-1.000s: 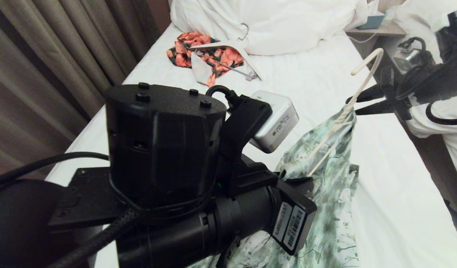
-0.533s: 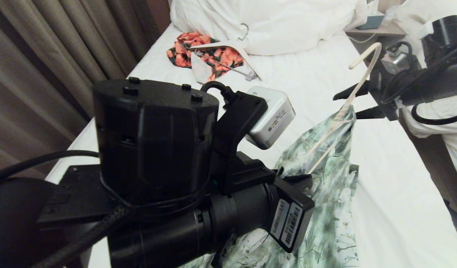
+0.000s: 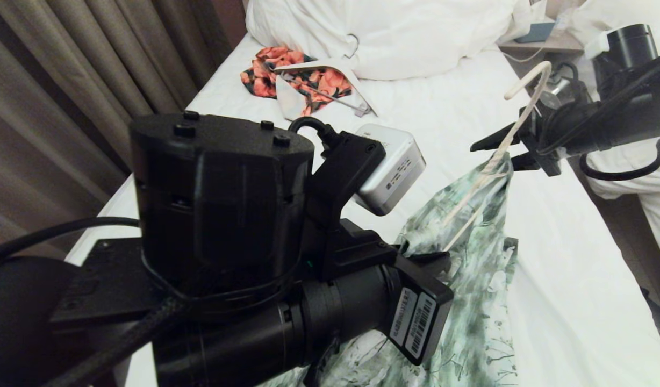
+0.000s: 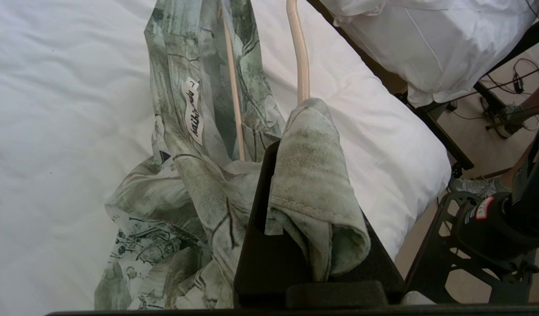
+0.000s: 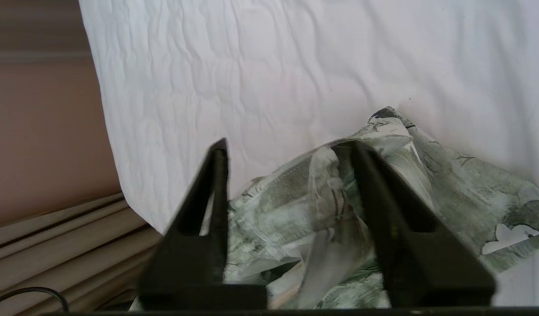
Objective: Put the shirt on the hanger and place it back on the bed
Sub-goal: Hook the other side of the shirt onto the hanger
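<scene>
The green-and-white shirt [image 3: 472, 279] hangs bunched over the bed [image 3: 566, 301], draped on the cream hanger [image 3: 515, 123], whose hook points up. My left gripper [image 4: 296, 151] is shut on a thick fold of the shirt [image 4: 315, 193] beside the hanger's rods [image 4: 299, 61]; in the head view my own left arm mostly hides it. My right gripper [image 3: 496, 153] stands open at the shirt's top, one finger on either side of the hanger's neck. From the right wrist, its fingers [image 5: 214, 193] are apart, with crumpled shirt [image 5: 278, 210] between them over the white sheet [image 5: 252, 66].
An orange-and-black floral garment with a wide white hanger [image 3: 308, 80] lies at the far end below the duvet [image 3: 394, 32]. Curtains [image 3: 66, 91] run along the left side. Another white bed [image 3: 636, 161] and a nightstand [image 3: 545, 42] are on the right. A person's shoe [image 4: 476, 184] is on the floor.
My right gripper let go of the hanger's neck, opened wide, then narrowed partway while shifting left toward the collar. The left arm and the shirt have barely moved.
</scene>
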Robot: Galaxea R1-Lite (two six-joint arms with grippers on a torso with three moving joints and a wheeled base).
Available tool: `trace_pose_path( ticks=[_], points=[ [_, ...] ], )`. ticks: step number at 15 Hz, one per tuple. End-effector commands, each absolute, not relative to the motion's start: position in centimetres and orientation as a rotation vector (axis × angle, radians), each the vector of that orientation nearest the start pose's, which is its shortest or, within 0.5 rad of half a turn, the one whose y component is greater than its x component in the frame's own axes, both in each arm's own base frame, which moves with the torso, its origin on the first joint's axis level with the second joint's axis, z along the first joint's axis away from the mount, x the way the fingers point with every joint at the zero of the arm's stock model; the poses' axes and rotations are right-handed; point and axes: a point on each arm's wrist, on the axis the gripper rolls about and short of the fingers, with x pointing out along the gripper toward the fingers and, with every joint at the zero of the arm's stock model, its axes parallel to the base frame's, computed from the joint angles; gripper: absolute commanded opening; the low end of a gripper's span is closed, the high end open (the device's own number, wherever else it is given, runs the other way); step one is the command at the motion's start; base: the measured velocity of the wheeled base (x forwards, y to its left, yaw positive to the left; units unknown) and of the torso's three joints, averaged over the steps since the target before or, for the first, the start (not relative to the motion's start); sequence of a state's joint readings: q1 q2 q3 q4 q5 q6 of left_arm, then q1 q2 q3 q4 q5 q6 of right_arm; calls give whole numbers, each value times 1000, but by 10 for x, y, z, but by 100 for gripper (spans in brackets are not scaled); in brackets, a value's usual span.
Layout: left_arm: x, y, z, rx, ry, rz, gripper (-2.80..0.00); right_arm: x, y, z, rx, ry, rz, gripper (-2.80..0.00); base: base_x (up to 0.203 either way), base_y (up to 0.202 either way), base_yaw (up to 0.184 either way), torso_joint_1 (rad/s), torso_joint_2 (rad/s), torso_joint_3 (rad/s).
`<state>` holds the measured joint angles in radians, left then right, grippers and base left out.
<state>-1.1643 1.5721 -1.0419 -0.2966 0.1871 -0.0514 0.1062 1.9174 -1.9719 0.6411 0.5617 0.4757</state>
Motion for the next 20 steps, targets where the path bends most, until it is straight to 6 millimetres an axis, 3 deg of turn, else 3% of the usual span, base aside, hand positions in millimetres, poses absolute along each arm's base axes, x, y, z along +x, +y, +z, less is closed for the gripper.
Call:
trace_pose_path(
  ticks=[1,5,11,16,20],
  points=[
    [118,-264,254,103,213,-965,-280,352,50,311,584,737,501,-280,0,0,0,0,0,0],
    [118,-264,252,106,216,-965,-280,348,50,315,583,727,505,-280,0,0,0,0,0,0],
    [122,-272,240,124,249,-966,-280,323,47,335,574,678,519,-280,0,0,0,0,0,0],
    [129,-289,233,-5,87,-977,-280,296,54,358,562,625,574,-280,0,0,0,0,0,0],
    [133,-298,227,-86,43,-980,-280,263,74,380,548,584,674,-280,0,0,0,0,0,0]
  ],
)
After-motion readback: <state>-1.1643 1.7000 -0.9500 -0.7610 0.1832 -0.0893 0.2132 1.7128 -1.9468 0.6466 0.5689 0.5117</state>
